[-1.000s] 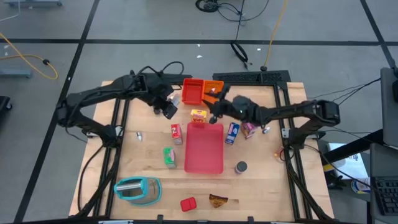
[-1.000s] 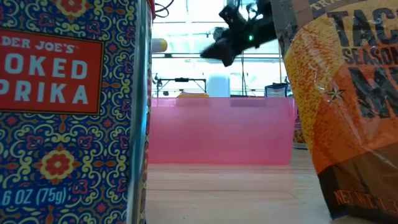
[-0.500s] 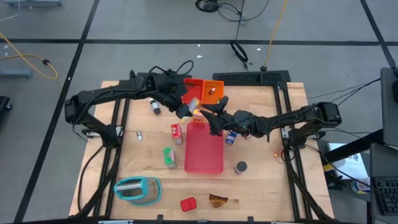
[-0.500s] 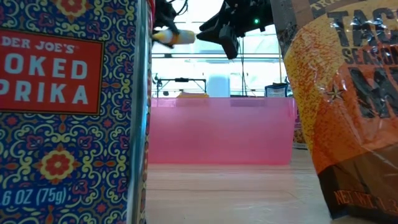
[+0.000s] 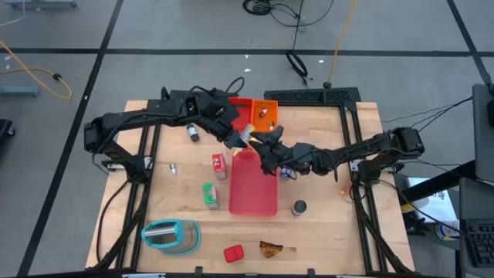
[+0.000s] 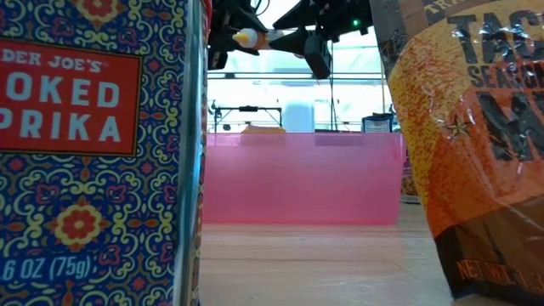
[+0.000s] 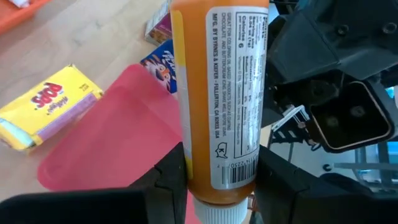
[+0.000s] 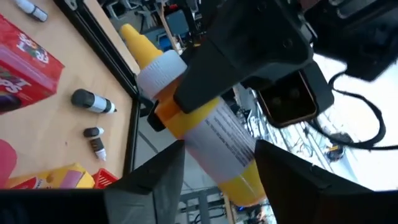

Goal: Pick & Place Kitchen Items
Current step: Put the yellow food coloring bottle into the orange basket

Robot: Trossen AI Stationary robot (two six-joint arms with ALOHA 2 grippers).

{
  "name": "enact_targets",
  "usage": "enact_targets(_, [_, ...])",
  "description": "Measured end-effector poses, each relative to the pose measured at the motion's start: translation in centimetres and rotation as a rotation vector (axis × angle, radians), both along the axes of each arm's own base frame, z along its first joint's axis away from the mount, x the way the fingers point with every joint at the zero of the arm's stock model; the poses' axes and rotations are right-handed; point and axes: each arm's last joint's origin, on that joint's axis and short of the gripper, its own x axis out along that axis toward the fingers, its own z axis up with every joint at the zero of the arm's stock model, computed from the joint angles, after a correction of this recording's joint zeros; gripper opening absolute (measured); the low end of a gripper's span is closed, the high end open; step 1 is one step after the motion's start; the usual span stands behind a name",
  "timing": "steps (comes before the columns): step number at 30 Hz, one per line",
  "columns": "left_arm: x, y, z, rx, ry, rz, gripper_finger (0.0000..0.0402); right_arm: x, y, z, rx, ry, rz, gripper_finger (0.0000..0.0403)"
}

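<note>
Above the pink tray [image 5: 252,189], left tool [image 7: 214,180] pinches a yellow bottle [image 7: 217,93]; right tool [image 8: 214,165] spread.

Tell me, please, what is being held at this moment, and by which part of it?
The left pincer holds a yellow squeeze bottle near its white cap end, above the pink tray. The right pincer straddles the bottle's body with fingers open, not yet gripping.

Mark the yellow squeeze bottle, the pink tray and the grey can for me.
yellow squeeze bottle [image 7: 217,93], left wrist view, on its label.
pink tray [image 5: 253,189], high view, on its bare floor.
grey can [image 5: 299,207], high view, on its top.
</note>
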Motion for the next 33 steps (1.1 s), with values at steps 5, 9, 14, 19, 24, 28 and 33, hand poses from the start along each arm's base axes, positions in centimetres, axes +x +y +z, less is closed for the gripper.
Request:
enact_targets(5, [0.4,-0.4,-0.1,-0.022,-0.01,-0.014,0.0132,0.2,0.0,-0.4,-0.067,0.045,0.0,0.0212])
enact_targets(9, [0.8,-0.7,-0.2,-0.039,-0.022,-0.03,0.0132,0.4,0.1,-0.7,-0.115,0.068,0.001,0.0219])
enact_targets(14, [1.1,-1.0,-0.3,-0.056,-0.023,-0.045,0.0133,0.7,0.1,-0.7,-0.159,0.061,0.028,0.0221])
enact_targets(19, [1.2,-1.5,-0.3,-0.071,-0.018,-0.056,0.0133,0.7,-0.2,-0.7,-0.176,0.059,0.04,0.0205])
enact_targets(24, [1.2,-1.8,-0.3,-0.076,-0.019,-0.065,0.0134,0.7,-0.3,-0.7,-0.173,0.056,0.037,0.0179])
enact_targets(28, [1.2,-1.8,-0.3,-0.081,-0.019,-0.066,0.0134,0.7,-0.4,-0.7,-0.162,0.05,0.031,0.0151])
enact_targets(33, [1.3,-1.9,-0.3,-0.113,-0.013,-0.061,0.0134,0.7,-0.7,-0.7,-0.143,0.04,0.022,0.0122])
